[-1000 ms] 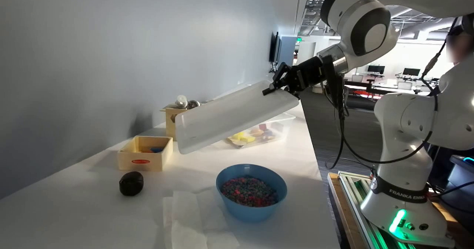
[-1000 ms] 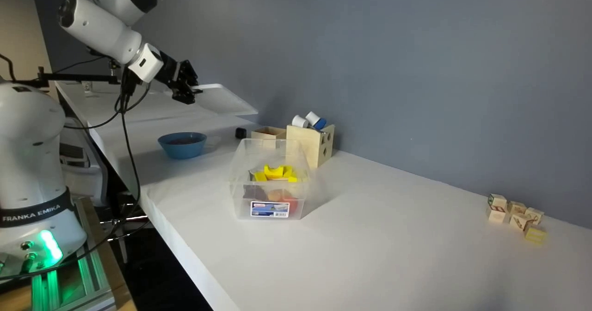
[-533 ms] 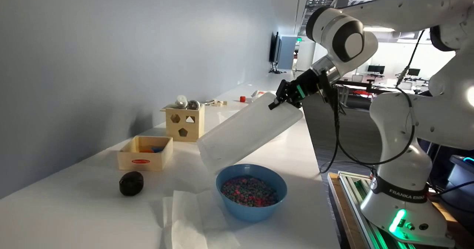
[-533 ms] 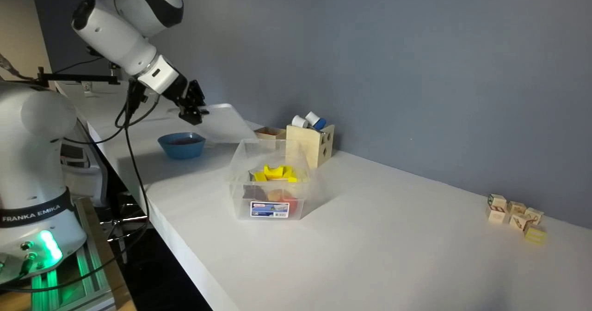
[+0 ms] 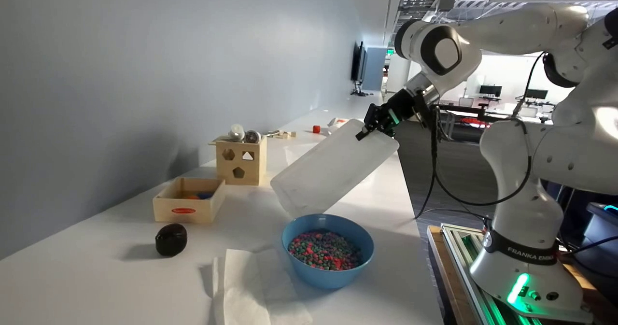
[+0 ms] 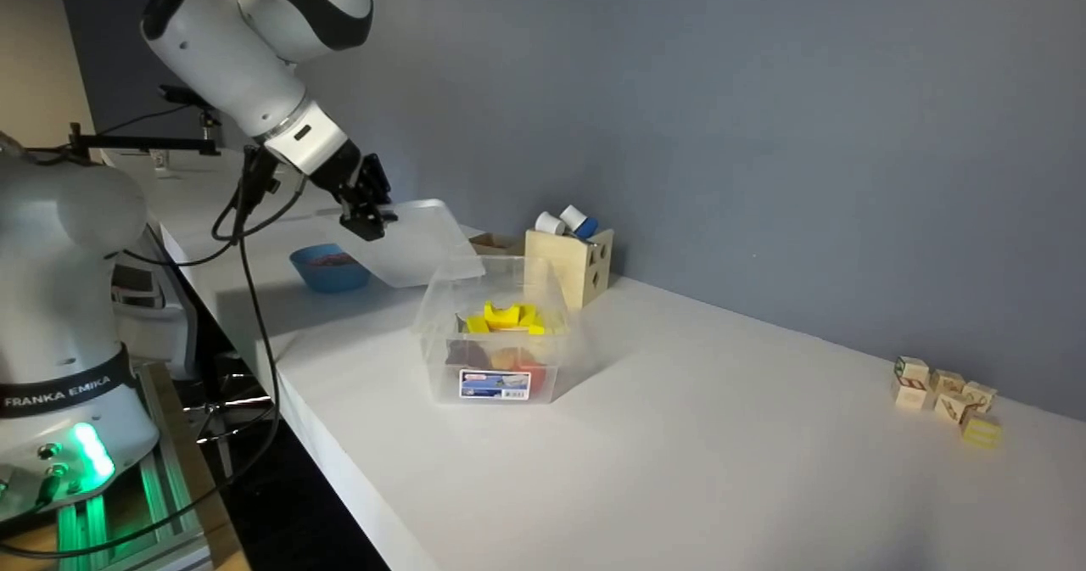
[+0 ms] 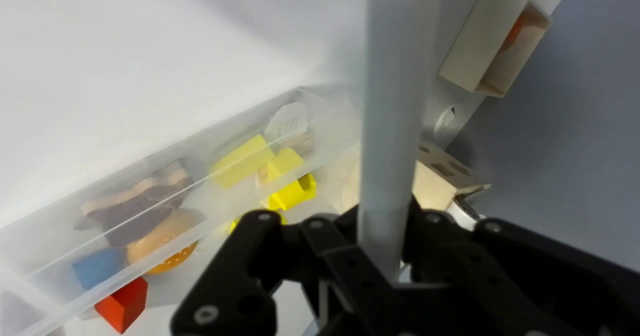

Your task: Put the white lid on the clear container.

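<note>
The white lid (image 5: 333,170) hangs in the air, steeply tilted, with my gripper (image 5: 365,131) shut on one end of it. In the wrist view that lid (image 7: 392,101) appears edge-on, a pale strip rising between the black fingers (image 7: 345,266). Standing on the table without a cover is the clear container (image 6: 441,384), which holds yellow blocks and toy food. The lid's lower corner overlaps the container's rear rim in that exterior view; whether they touch I cannot tell. From the opposite side, the lid hides most of the container.
A blue bowl (image 5: 328,255) of coloured beads stands close below the lid. Against the wall are a wooden shape box (image 5: 241,163) and a small wooden tray (image 5: 188,211). A black object (image 5: 171,239), paper towel (image 5: 246,291) and several letter blocks (image 6: 950,397) also lie on the table.
My gripper and the lid have come down and moved rightward in both exterior views, nearer the container. The lid's tilt has grown steeper. The container has stayed in place.
</note>
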Controlling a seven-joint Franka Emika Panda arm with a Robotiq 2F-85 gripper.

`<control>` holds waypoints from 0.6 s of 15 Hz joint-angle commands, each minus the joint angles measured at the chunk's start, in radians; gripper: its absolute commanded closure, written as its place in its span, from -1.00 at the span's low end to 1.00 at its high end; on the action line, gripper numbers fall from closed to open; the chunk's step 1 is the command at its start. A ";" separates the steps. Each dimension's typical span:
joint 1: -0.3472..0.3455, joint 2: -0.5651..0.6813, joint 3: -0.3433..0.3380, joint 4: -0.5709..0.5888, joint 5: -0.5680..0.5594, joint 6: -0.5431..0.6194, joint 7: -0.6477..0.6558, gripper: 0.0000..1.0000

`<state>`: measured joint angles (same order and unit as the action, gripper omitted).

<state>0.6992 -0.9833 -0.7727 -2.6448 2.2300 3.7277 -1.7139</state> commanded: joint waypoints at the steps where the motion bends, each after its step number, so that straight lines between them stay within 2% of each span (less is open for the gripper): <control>1: 0.004 0.002 0.002 -0.004 -0.009 0.001 0.011 0.89; 2: 0.004 0.003 0.002 -0.004 -0.008 0.000 0.011 0.97; 5: -0.011 0.045 0.026 0.018 0.006 -0.023 0.082 0.97; 9: -0.127 0.204 0.196 0.030 -0.021 -0.102 0.346 0.97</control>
<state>0.6625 -0.9272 -0.7062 -2.6328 2.2289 3.6962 -1.5542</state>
